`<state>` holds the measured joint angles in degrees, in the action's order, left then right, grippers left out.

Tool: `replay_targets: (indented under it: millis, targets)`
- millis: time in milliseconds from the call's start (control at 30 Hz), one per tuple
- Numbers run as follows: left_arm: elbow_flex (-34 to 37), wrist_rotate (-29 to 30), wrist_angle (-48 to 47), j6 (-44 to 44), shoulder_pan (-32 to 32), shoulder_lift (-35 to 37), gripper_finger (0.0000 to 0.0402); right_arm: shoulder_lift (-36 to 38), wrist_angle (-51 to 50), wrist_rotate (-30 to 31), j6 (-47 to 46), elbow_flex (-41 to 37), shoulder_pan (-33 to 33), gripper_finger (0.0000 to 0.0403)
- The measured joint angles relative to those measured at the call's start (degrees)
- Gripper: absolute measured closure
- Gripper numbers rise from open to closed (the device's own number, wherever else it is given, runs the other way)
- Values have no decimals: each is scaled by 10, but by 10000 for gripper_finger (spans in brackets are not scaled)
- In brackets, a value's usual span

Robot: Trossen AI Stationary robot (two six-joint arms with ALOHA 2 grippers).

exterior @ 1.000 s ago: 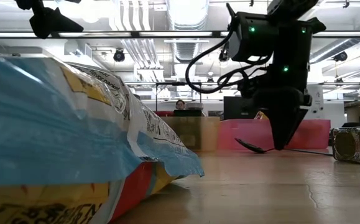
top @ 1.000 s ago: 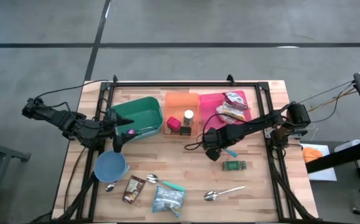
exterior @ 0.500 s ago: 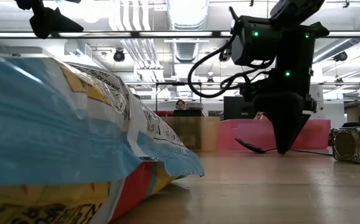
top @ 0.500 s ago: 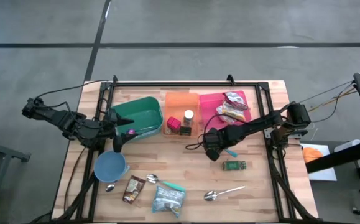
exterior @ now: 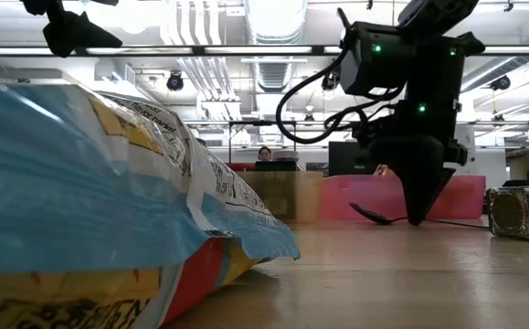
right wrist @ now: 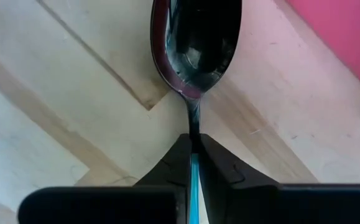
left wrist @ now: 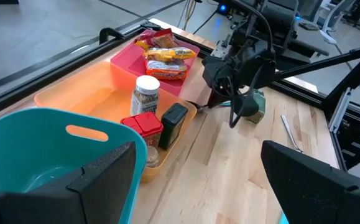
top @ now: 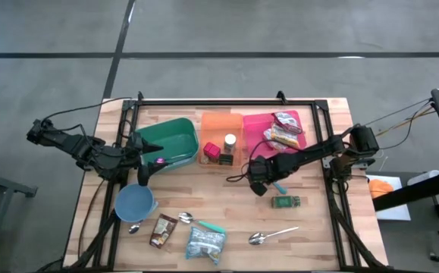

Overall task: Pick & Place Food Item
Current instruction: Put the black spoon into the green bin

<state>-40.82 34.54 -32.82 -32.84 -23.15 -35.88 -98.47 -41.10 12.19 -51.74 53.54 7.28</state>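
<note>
Both fingers of the right gripper have just pinched together on the neck of the blue-handled spoon, which lies on the table just in front of the pink bin; a lift looks next. Farther off, the left gripper waits spread wide and empty beside the teal bin.

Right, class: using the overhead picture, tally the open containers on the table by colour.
Teal: 1, the teal bin
Orange: 1, the orange bin
Pink: 1, the pink bin
Blue: 1, the blue cup
Total: 4
</note>
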Motion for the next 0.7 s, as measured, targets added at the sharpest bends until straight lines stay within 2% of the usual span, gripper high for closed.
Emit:
replay_targets:
  millis: [133,333,533,700]
  targets:
    - [0,0,0,-2,0,0,55,1,2,3,-7,9,17,391]
    - [0,22,5,-2,0,0,55,2,3,56,-8,40,57,391]
    - [0,35,9,-2,0,0,55,2,2,81,-8,78,103,392]
    - [0,41,27,3,0,-5,55,3,2,144,9,120,137,392]
